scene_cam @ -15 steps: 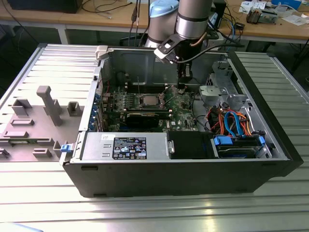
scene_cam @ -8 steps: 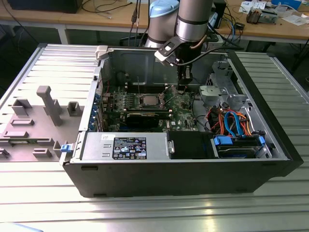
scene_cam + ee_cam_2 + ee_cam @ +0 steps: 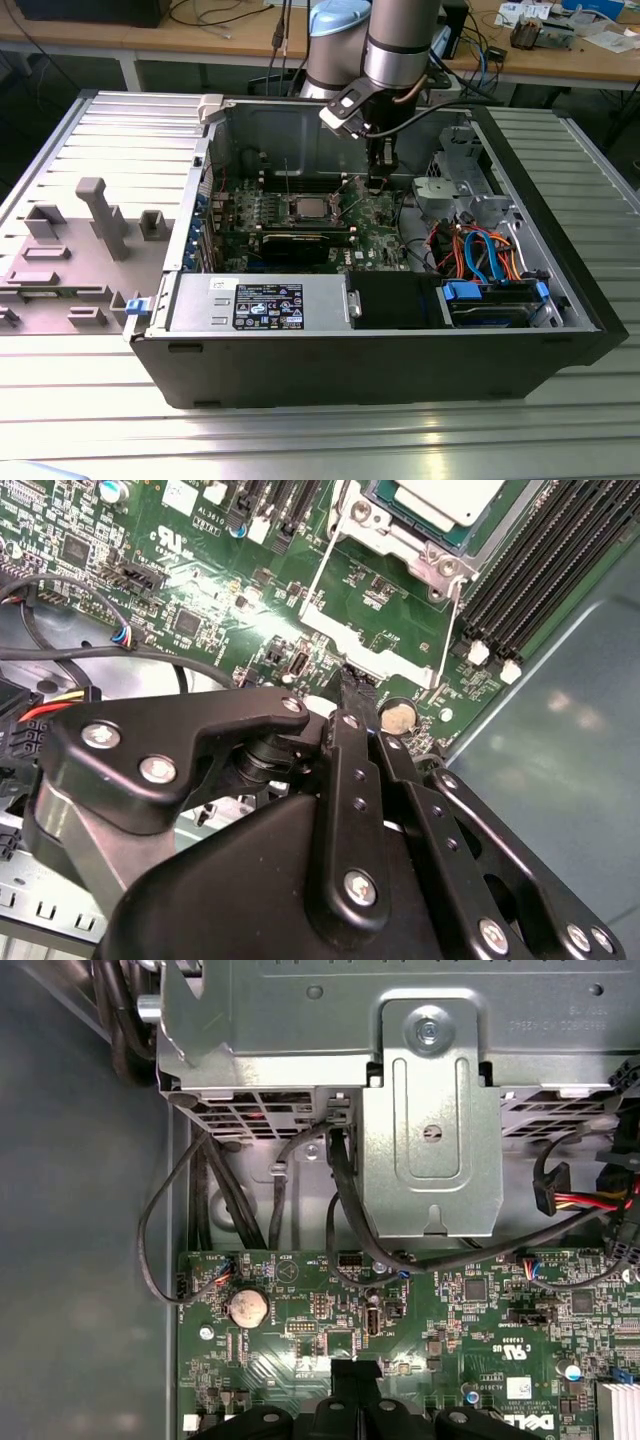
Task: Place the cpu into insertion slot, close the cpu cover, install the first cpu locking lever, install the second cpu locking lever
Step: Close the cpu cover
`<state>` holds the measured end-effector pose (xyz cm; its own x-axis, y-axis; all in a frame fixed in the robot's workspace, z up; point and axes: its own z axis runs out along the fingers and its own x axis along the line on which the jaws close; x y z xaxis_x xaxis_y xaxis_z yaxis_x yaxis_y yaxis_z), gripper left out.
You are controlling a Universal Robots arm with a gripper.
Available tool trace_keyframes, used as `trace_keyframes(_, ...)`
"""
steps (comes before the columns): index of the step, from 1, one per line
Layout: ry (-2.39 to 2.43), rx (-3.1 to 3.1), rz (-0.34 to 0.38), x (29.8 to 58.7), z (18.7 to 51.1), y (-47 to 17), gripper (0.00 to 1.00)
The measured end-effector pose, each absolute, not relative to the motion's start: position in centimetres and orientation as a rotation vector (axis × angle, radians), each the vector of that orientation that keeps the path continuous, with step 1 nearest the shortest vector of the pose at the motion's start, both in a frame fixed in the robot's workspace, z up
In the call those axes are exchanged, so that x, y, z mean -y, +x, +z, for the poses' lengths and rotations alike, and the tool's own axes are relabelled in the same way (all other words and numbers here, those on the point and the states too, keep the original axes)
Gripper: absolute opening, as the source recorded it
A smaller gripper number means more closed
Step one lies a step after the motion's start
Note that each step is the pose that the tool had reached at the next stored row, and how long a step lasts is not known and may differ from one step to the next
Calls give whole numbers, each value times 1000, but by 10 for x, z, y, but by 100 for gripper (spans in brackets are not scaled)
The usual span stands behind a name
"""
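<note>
A round coin cell sits just beside the gripper, black cables sag from a grey drive cage behind it, and long memory slots run off to one side. The gripper's fingers are drawn together with nothing between them, its tip low over the green motherboard. Just beyond the tip, the cpu lies in the insertion slot, the cpu cover still open. The computer case rests on a ribbed metal table, with wooden benches behind.

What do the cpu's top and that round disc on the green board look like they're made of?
The cpu: likely metal, matte silver-grey top with a soft sheen. The round disc: probably smooth bare metal, pale and shiny, like a coin cell.
</note>
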<state>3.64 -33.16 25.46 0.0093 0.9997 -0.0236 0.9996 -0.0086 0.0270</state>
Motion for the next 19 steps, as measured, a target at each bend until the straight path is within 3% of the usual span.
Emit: trace_keyframes(19,2206,-2186,4,332,255,31,11)
